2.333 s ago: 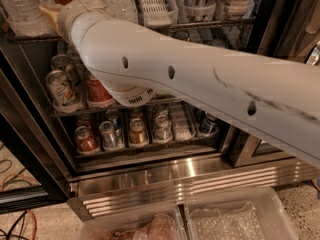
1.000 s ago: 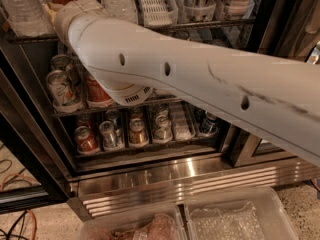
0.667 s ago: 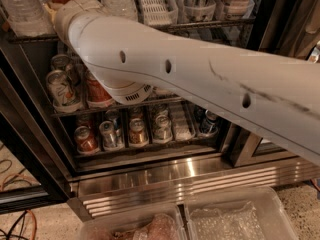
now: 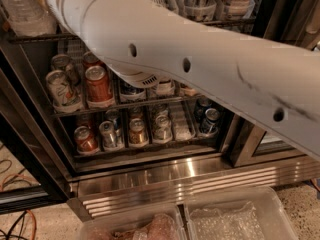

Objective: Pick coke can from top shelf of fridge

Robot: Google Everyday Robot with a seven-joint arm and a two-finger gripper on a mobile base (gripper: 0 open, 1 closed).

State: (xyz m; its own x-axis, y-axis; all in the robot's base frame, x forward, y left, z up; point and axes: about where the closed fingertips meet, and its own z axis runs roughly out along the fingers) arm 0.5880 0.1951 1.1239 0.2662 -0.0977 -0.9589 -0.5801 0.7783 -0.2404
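Note:
My white arm [image 4: 200, 69] runs from the right edge up to the top left and covers much of the fridge. Its end leaves the picture at the top left, by the top shelf [image 4: 235, 20], so my gripper is mostly out of view. The top shelf is a dark wire rack holding clear plastic trays [image 4: 197, 6] and a water bottle [image 4: 22, 14]. No coke can shows there; that part of the shelf is behind the arm or above the picture. The fridge has a ribbed steel base [image 4: 175, 184].
The two lower racks hold several cans, among them a red-orange can [image 4: 98, 86] and a silver can [image 4: 137, 131]. A black door frame [image 4: 250, 139] stands at the right. Two clear plastic bins [image 4: 235, 219] sit on the floor in front. Cables [image 4: 15, 219] lie at the lower left.
My arm has risen and reached further up and left. Its end has passed out of the top of the picture, and more of the red-orange can below it has come into view.

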